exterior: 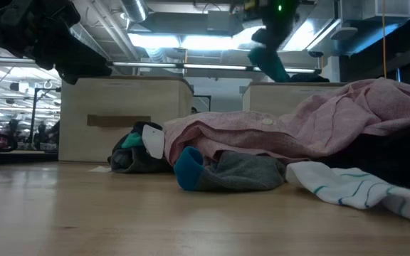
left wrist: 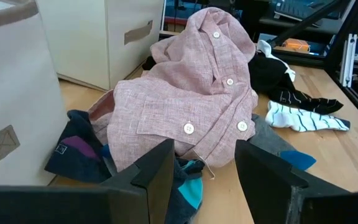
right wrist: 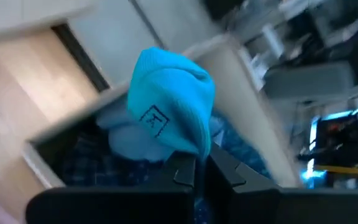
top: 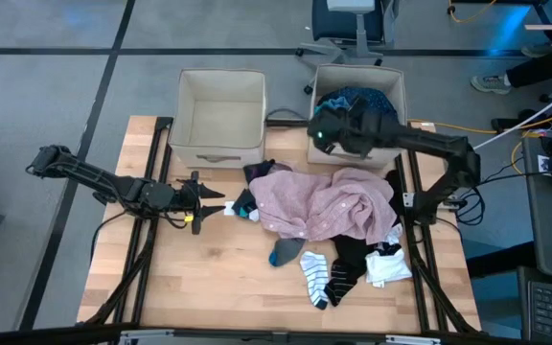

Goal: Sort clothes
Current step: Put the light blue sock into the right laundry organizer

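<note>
Right tool [right wrist: 199, 169], pinching a teal sock [right wrist: 169, 106], hangs over the right bin [top: 396, 91], so release appears next; left tool [top: 209, 201], jaws spread, faces the pink shirt [top: 329, 203] heaped mid-desk.

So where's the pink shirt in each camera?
High view: pink shirt at table centre-right, in front of the right bin.
Low view: draped across the right half, the same bin behind it.
Left wrist view: centre, beyond the open left hand.
Right wrist view: a bit at the bottom left corner.
</note>
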